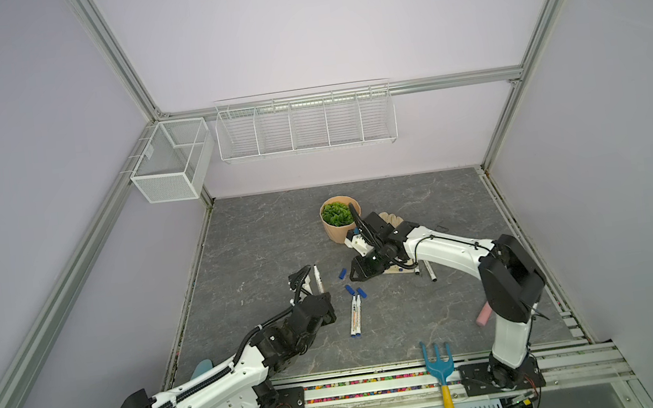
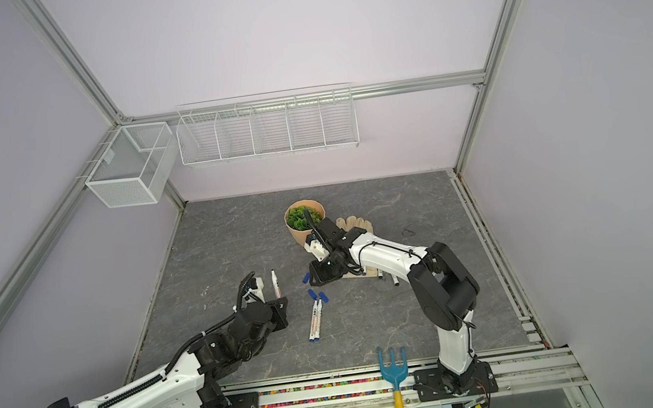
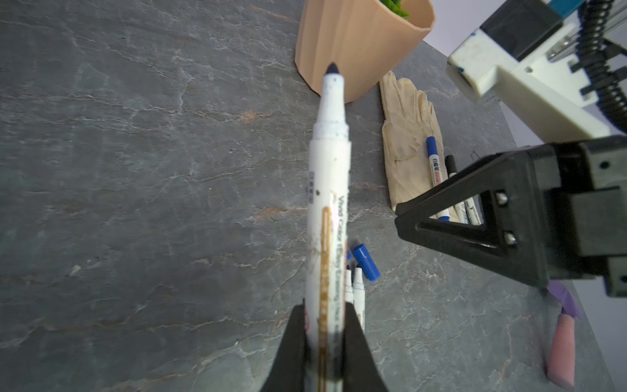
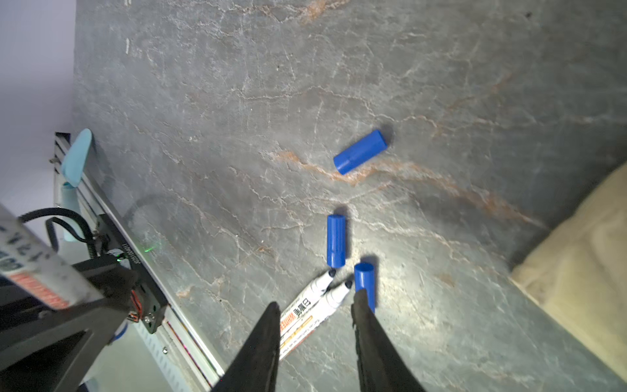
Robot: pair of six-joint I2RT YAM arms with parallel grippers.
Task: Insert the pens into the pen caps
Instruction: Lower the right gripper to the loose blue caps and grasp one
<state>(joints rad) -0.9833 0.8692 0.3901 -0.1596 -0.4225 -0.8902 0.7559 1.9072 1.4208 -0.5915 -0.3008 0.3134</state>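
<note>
Barely started, I'd say: left gripper (image 3: 324, 309) pinching one uncapped pen (image 3: 329, 190) above the table (image 1: 258, 242), right gripper (image 4: 316, 299) jaws spread, empty, over three loose blue caps (image 4: 360, 152); two bare pens (image 1: 355, 315) lie beside them.

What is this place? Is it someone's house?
Probably a robot lab booth, not a house: two robot arms mounted on a rail, a metal frame around plain walls, and loose pens for them to handle.

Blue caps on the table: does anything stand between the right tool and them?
Nothing visible does. The open right tool points toward the nearest blue cap; two uncapped pens lie beside that cap, not across it.
</note>
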